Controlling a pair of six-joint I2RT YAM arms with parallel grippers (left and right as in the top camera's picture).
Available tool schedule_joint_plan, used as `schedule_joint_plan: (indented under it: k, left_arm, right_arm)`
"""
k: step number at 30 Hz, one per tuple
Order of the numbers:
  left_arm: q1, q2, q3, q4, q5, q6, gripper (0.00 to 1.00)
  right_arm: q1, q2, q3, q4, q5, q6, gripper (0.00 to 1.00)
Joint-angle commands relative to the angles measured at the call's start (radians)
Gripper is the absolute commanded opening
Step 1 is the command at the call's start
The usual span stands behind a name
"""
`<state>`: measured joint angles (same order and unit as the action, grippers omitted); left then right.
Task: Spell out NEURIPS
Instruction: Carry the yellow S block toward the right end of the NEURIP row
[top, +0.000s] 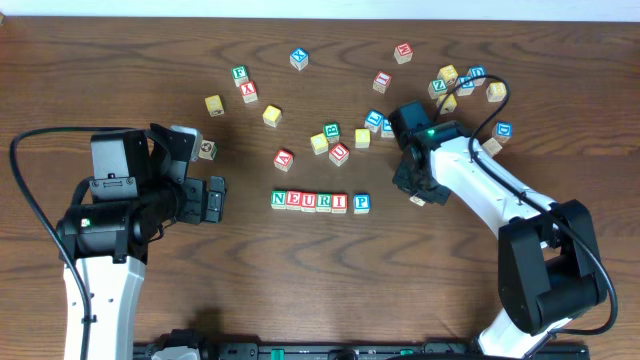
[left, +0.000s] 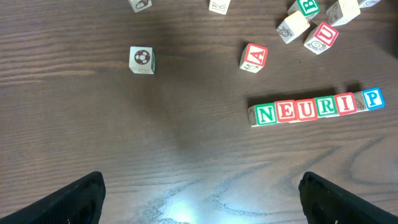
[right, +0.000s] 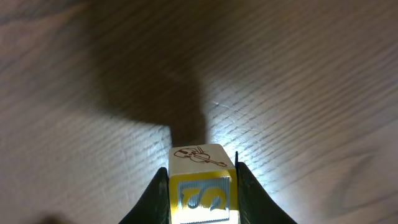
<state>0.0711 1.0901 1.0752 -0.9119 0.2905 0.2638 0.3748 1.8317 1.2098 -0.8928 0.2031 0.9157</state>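
Pinching the yellow-bordered S cube (right: 202, 193) between its fingers, the right gripper (top: 415, 185) sat right of the P (top: 362, 202) and apart from it; couldn't tell if the cube was off the tabletop (top: 120, 60). N-E-U-R-I row (top: 310, 201) lay touching, with P just beside I. Loose cubes crowded behind the row, A cube (top: 284, 158) and U cube (top: 339, 153) nearest. Left gripper (left: 202, 202) was spread wide left of N, holding nothing.

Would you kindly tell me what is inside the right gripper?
A yellow-bordered cube, pinched between the right gripper's fingers. Its near face reads S; its top face shows a guitar-like drawing. The fingers cover its side faces, and its underside cannot be seen.
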Motion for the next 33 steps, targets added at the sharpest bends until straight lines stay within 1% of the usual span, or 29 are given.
schedule_joint_plan:
  k: [1, 4, 11, 13, 14, 15, 17, 21, 23, 33]
  left_arm:
    - [0.004, -0.006, 0.020, -0.001, 0.012, 0.013, 0.98]
    - [0.005, -0.006, 0.020, -0.001, 0.012, 0.013, 0.98]
    - [0.005, -0.006, 0.020, -0.001, 0.012, 0.013, 0.98]
    - [0.005, -0.006, 0.020, -0.001, 0.012, 0.013, 0.98]
    - [0.005, -0.006, 0.020, -0.001, 0.012, 0.013, 0.98]
    - [0.005, -0.006, 0.020, -0.001, 0.012, 0.013, 0.98]
    - [0.005, -0.006, 0.020, -0.001, 0.012, 0.013, 0.98]
    - [0.005, -0.006, 0.020, -0.001, 0.012, 0.013, 0.98]
    - [0.005, -0.006, 0.020, -0.001, 0.012, 0.013, 0.98]
    - [0.005, -0.006, 0.020, -0.001, 0.012, 0.013, 0.98]
  right_arm:
    - [0.005, -0.008, -0.018, 0.035, 0.023, 0.140, 0.01]
    - [0.025, -0.008, -0.027, 0.081, 0.028, 0.152, 0.01]
    - [0.071, -0.007, -0.028, 0.116, 0.084, 0.168, 0.01]
    - [0.087, -0.007, -0.028, 0.116, 0.111, 0.168, 0.08]
    - [0.095, -0.007, -0.028, 0.116, 0.123, 0.168, 0.16]
    - [0.105, -0.007, -0.028, 0.116, 0.137, 0.168, 0.22]
    - [0.107, -0.007, -0.028, 0.116, 0.138, 0.169, 0.24]
    - [0.107, -0.007, -0.028, 0.116, 0.140, 0.168, 0.24]
    - [0.107, -0.007, -0.028, 0.116, 0.140, 0.168, 0.20]
    - [0.109, -0.001, -0.028, 0.122, 0.172, 0.168, 0.20]
